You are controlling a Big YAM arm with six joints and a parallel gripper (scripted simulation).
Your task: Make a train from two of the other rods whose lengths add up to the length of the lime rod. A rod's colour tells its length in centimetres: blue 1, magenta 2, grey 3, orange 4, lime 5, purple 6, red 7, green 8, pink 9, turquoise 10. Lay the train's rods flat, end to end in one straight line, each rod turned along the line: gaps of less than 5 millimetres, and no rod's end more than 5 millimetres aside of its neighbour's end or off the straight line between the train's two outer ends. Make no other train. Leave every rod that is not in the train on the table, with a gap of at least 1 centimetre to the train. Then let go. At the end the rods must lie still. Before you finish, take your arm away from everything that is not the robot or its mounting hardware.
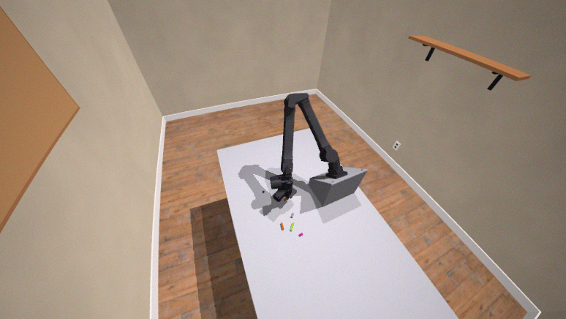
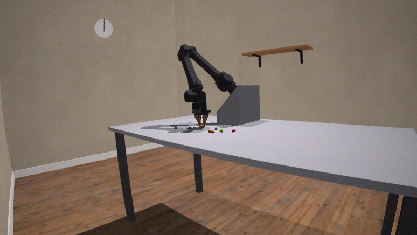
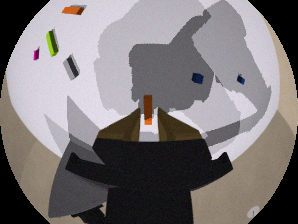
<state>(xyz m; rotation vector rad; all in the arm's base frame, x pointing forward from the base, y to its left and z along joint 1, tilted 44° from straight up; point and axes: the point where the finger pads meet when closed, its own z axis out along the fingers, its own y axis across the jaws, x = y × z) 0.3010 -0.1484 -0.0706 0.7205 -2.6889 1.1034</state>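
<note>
My gripper (image 1: 285, 198) (image 2: 201, 126) (image 3: 148, 111) is low over the table, partly open, its fingertips on either side of one orange rod (image 3: 148, 106). Thin gaps show beside that rod in the wrist view. A second orange rod (image 1: 281, 226) (image 2: 211, 131) (image 3: 73, 10) lies apart, near the lime rod (image 1: 292, 227) (image 2: 221, 130) (image 3: 52, 43). The grey rod (image 1: 292, 215) (image 2: 215, 128) (image 3: 71, 67) and magenta rod (image 1: 300, 234) (image 2: 233, 130) (image 3: 36, 53) lie near the lime one. A blue rod (image 2: 190, 128) (image 3: 197, 78) and another blue rod (image 2: 175, 128) (image 3: 241, 79) lie separately on the other side.
The white table (image 1: 336, 269) (image 2: 320, 149) bears all the rods. The grey arm base (image 1: 336, 189) (image 2: 248, 104) stands behind the gripper. The arm's shadow covers the blue rods' area. A wall shelf (image 1: 467, 57) (image 2: 277, 50) is far off.
</note>
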